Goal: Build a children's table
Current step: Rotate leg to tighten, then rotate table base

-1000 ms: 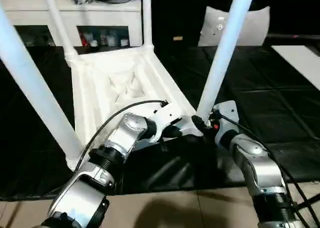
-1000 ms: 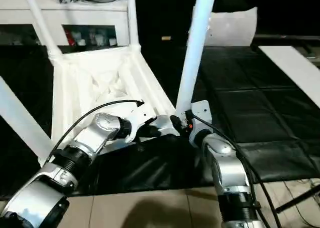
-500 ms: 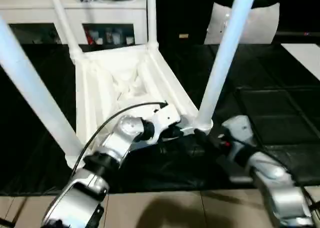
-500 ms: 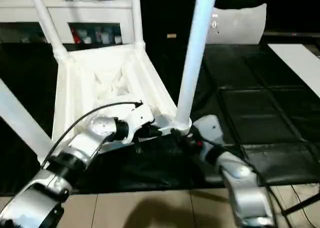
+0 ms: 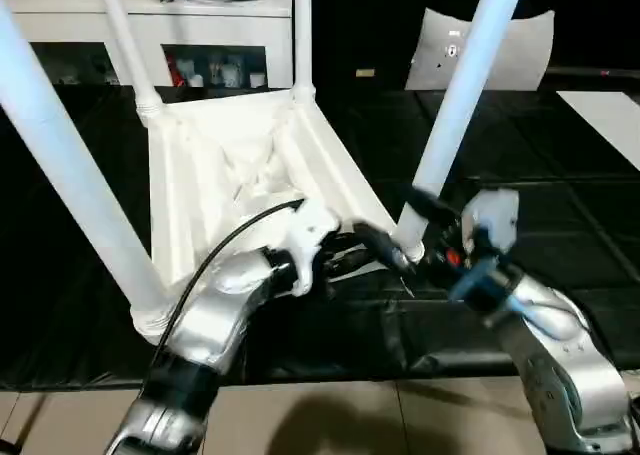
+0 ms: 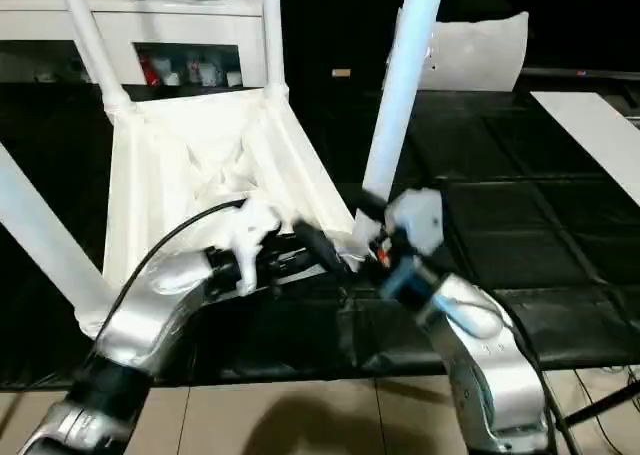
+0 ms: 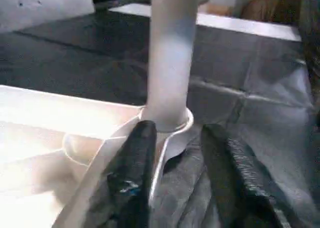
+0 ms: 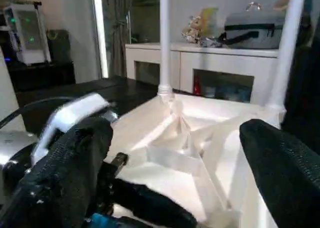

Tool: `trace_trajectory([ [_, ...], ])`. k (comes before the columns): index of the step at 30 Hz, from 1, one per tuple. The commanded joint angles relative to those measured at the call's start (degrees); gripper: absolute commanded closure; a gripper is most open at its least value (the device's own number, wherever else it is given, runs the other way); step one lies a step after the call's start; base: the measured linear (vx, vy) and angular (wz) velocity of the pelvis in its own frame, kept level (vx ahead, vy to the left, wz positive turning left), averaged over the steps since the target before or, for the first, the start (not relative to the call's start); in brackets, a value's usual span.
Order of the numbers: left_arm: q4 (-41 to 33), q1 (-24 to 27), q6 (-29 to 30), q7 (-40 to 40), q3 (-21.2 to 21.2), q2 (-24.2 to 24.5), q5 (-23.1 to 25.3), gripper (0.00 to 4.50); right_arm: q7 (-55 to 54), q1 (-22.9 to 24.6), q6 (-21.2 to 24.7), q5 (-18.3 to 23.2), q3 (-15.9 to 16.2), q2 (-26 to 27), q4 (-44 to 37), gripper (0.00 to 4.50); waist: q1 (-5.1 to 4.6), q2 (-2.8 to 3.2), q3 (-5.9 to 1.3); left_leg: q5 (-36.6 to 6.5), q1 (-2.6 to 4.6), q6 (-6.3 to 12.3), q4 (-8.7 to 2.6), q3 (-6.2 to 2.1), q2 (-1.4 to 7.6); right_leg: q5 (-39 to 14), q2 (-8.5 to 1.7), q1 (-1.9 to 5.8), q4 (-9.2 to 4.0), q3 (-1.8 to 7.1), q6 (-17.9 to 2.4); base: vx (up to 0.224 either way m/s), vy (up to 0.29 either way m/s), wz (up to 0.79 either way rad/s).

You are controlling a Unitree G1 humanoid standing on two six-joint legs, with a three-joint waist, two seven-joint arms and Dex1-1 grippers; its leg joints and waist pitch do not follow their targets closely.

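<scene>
Grippers come first: the left gripper (image 7: 172, 173) is open beside the nearest right socket (image 7: 170, 130) of the upside-down table (image 5: 230, 165). The right gripper (image 8: 175, 163) is open too, near that leg (image 5: 455, 115). Table lies on black mat (image 5: 560, 175); white cabinet (image 5: 150, 20) stands behind.

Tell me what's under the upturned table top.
A black mat lies under the table top, which rests ribs-up with its four legs rising. The mat beneath the top itself is covered, so anything there can't be seen.

Glossy white plastic table (image 5: 235, 165)
</scene>
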Motion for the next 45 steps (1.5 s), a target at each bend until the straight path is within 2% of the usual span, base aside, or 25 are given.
trace_trajectory([
  [1, -6.59, 2.86, 3.31, -0.15, 0.15, 1.18, -1.51, 2.72, -1.33, -1.71, 1.77, -0.12, 1.59, 0.33, -0.84, 0.0, -0.28, -0.5, -2.78, -2.25, -0.63, 4.47, -4.22, -1.81, 4.51, -17.73, -5.53, 3.89, -5.05, 5.47, 1.55, 0.0, 0.0, 0.0],
  [3, -13.82, 7.17, 6.95, -0.61, 0.04, 3.2, -2.75, 2.38, -2.06, -3.1, 2.92, -0.94, 3.41, 0.99, -0.11, 0.0, -0.66, -0.55, -2.76, -1.78, -0.83, 4.11, -4.32, -1.89, 4.68, -16.49, -5.67, 3.95, -4.63, 5.72, 0.62, 0.0, 0.0, 0.0],
  [4, -16.35, 8.54, 8.61, -0.71, 0.16, 3.97, -3.39, 2.31, -2.36, -3.52, 3.27, -1.23, 3.95, 1.11, 0.23, 0.0, -0.98, -0.81, -2.65, -1.54, -0.9, 4.21, -4.37, -1.91, 4.65, -16.06, -5.58, 3.94, -4.61, 5.77, 0.3, 0.0, 0.0, 0.0],
  [8, -24.32, 12.57, 14.58, -2.61, 2.12, 7.94, -7.53, 2.2, -4.44, -5.16, 3.99, -4.08, 4.96, 1.11, 3.65, 0.0, -1.29, -0.63, -2.31, -2.64, -0.63, 2.99, -4.47, -1.89, 4.71, -17.25, -5.69, 3.75, -4.45, 5.99, -0.81, 0.0, 0.0, 0.0],
  [9, -26.56, 13.67, 16.5, -3.21, 2.87, 9.34, -9.17, 1.92, -5.52, -5.69, 4.37, -4.98, 4.86, 1.05, 4.98, 0.0, -1.47, -1.61, -2.39, -3.09, -0.62, 2.81, -4.46, -1.82, 4.58, -18.01, -5.53, 3.83, -4.57, 5.99, -0.58, 0.0, 0.0, 0.0],
  [11, -28.79, 15.15, 18.27, -4.17, 3.71, 11.31, -10.64, 1.88, -7.27, -6.37, 4.6, -6.45, 4.35, 0.76, 6.92, 0.0, -1.26, -0.96, -2.26, -3.1, -0.54, 2.46, -4.51, -1.89, 4.43, -18.57, -5.59, 3.78, -4.45, 6.04, -0.7, 0.0, 0.0, 0.0],
  [12, -29.81, 15.85, 19.04, -4.52, 4.05, 12.2, -11.22, 1.82, -8.08, -6.66, 4.66, -7.07, 4.18, 0.61, 7.73, 0.0, -1.35, -0.97, -2.1, -3.43, -0.35, 2.0, -4.59, -1.88, 4.48, -19.04, -5.46, 3.61, -4.63, 6.07, -0.18, 0.0, 0.0, 0.0],
  [13, -31.44, 17.73, 19.85, -5.89, 5.01, 14.42, -12.15, 1.66, -9.71, -7.26, 4.42, -8.61, 3.61, 0.01, 9.86, 0.0, -1.44, -1.22, -2.13, -3.43, -0.28, 1.97, -4.58, -1.82, 4.49, -18.89, -5.34, 3.54, -4.68, 6.1, 0.01, 0.0, 0.0, 0.0],
  [14, -33.03, 19.54, 20.84, -7.04, 6.03, 16.43, -12.97, 1.51, -11.38, -7.82, 4.31, -9.76, 2.89, -0.52, 11.72, 0.0, -1.5, -1.14, -2.18, -2.52, -0.49, 1.3, -4.69, -2.08, 4.62, -17.4, -5.51, 3.76, -4.02, 6.2, -0.6, 0.0, 0.0, 0.0],
  [17, -35.75, 23.82, 22.71, -9.24, 8.86, 21.04, -14.83, 1.44, -14.0, -8.96, 4.14, -10.04, -0.04, -1.09, 15.36, 0.0, -1.94, -0.97, -2.05, -2.33, -0.28, 1.05, -4.67, -1.93, 4.51, -15.49, -5.21, 3.53, -3.74, 6.36, -1.19, 0.0, 0.0, 0.0],
  [20, -39.42, 30.43, 26.4, -12.01, 14.37, 26.93, -17.68, 1.08, -16.47, -10.3, 2.29, -12.02, -3.12, -3.96, 20.28, 0.0, -1.84, -1.2, -1.91, -2.93, 0.01, 0.91, -4.65, -1.66, 4.46, -15.32, -5.23, 3.47, -3.64, 6.49, -2.17, 0.0, 0.0, 0.0],
  [21, -39.49, 30.59, 26.48, -12.08, 14.53, 27.08, -17.75, 1.04, -16.52, -10.34, 2.24, -12.04, -3.2, -4.02, 20.42, 0.0, -1.79, -1.12, -1.81, -2.93, -0.16, 1.0, -4.75, -1.76, 4.4, -15.74, -5.24, 3.65, -3.66, 6.46, -2.13, 0.0, 0.0, 0.0],
  [22, -40.29, 33.32, 27.45, -13.43, 17.16, 29.52, -18.38, 1.04, -17.08, -10.93, 0.96, -12.37, -4.43, -5.09, 22.98, 0.0, -1.66, -1.08, -1.81, -3.37, 0.27, 1.13, -4.6, -1.46, 4.32, -16.46, -5.19, 3.24, -3.88, 6.53, -2.05, 0.0, 0.0, 0.0],
  [23, -40.41, 34.3, 27.66, -14.01, 18.11, 30.47, -18.45, 0.99, -17.23, -11.15, 0.31, -12.51, -4.83, -5.53, 24.03, 0.0, -1.73, -1.11, -1.68, -3.57, 0.03, 1.18, -4.71, -1.59, 4.29, -16.9, -5.17, 3.42, -3.87, 6.46, -2.06, 0.0, 0.0, 0.0],
  [25, -40.81, 36.7, 28.24, -15.51, 20.27, 32.8, -19.15, 0.66, -17.76, -11.73, -1.2, -13.15, -5.37, -6.6, 26.74, 0.0, -1.57, -1.12, -1.52, -4.77, 0.38, 1.36, -4.7, -1.44, 4.15, -19.31, -4.99, 3.21, -4.4, 6.42, -1.44, 0.0, 0.0, 0.0],
  [26, -40.81, 38.15, 28.55, -16.3, 21.76, 34.16, -19.26, 0.59, -18.2, -12.06, -2.04, -13.58, -5.65, -7.23, 28.2, 0.0, -1.68, -1.43, -1.49, -5.39, 0.13, 1.33, -4.75, -1.55, 4.12, -20.49, -5.11, 3.36, -4.44, 6.35, -1.31, 0.0, 0.0, 0.0],
  [27, -40.13, 39.7, 28.4, -17.36, 23.95, 36.28, -19.2, 0.58, -17.99, -12.38, -2.85, -13.74, -5.76, -8.04, 29.47, 0.0, -1.79, -1.27, -1.36, -6.51, 0.12, 1.51, -4.78, -1.64, 4.03, -21.94, -5.08, 3.41, -4.67, 6.29, -0.84, 0.0, 0.0, 0.0],
  [31, -36.28, 37.91, 25.34, -16.29, 26.52, 37.23, -17.84, 0.35, -15.71, -12.06, -3.25, -13.33, -5.06, -8.42, 29.24, 0.0, -2.31, -1.56, -0.92, -9.54, 0.33, 2.19, -4.73, -1.72, 3.57, -27.21, -4.93, 3.33, -5.8, 5.86, 1.36, 0.0, 0.0, 0.0],
  [34, -28.91, 28.81, 21.52, -11.11, 27.56, 35.09, -17.27, 0.06, -7.9, -8.41, 0.26, -9.55, -1.56, -8.22, 25.54, 0.0, -2.37, -1.25, -1.08, -11.4, 1.11, 2.36, -4.61, -1.97, 3.67, -28.97, -4.87, 3.23, -6.38, 5.62, 2.63, 0.0, 0.0, 0.0],
  [35, -27.94, 27.04, 20.98, -10.98, 27.44, 34.57, -17.74, 0.06, -7.32, -7.38, 0.75, -9.51, -0.52, -7.93, 24.88, 0.0, -2.42, -1.1, -1.06, -11.02, 0.97, 2.44, -4.73, -2.15, 3.74, -27.75, -4.83, 3.3, -6.15, 5.63, 2.2, 0.0, 0.0, 0.0],
  [37, -27.28, 25.37, 20.7, -11.03, 27.62, 33.76, -19.37, 0.06, -7.64, -6.4, -0.12, -10.64, 1.14, -7.96, 25.22, 0.0, -2.45, -0.93, -1.57, -7.99, 0.28, 2.06, -5.02, -2.64, 4.64, -21.32, -5.22, 3.91, -4.83, 6.07, -0.27, 0.0, 0.0, 0.0],
  [39, -27.06, 23.01, 20.7, -12.06, 27.25, 31.83, -21.9, 0.06, -7.51, -5.02, 0.09, -10.81, 2.22, -7.18, 25.22, 0.0, -2.49, -1.19, -1.8, -4.79, 0.16, 1.75, -4.83, -2.35, 4.67, -16.65, -5.52, 3.96, -4.02, 6.58, -3.35, 0.0, 0.0, 0.0],
  [40, -27.04, 21.69, 21.11, -12.81, 26.76, 30.6, -23.54, 0.06, -7.39, -4.07, 1.12, -9.41, 2.0, -5.74, 24.29, 0.0, -2.4, -0.84, -1.83, -3.94, 0.13, 1.9, -4.71, -2.13, 4.55, -15.14, -5.52, 3.96, -3.91, 6.73, -4.44, 0.0, 0.0, 0.0],
  [43, -26.67, 19.71, 21.39, -12.52, 25.92, 28.94, -25.13, 0.06, -7.18, -3.19, 2.07, -9.85, 2.95, -5.62, 23.06, 0.0, -2.1, -0.94, -1.82, -3.93, 0.3, 1.74, -4.74, -2.04, 4.63, -15.05, -5.59, 4.03, -3.77, 6.72, -5.66, 0.0, 0.0, 0.0],
  [45, -25.85, 17.8, 21.15, -11.84, 25.18, 27.34, -26.32, 0.06, -7.63, -2.76, 2.74, -9.83, 2.8, -5.26, 22.49, 0.0, -1.77, -1.09, -1.68, -4.83, 0.31, 1.35, -4.76, -1.95, 4.48, -17.22, -5.62, 4.13, -4.08, 6.65, -4.88, 0.0, 0.0, 0.0],
])
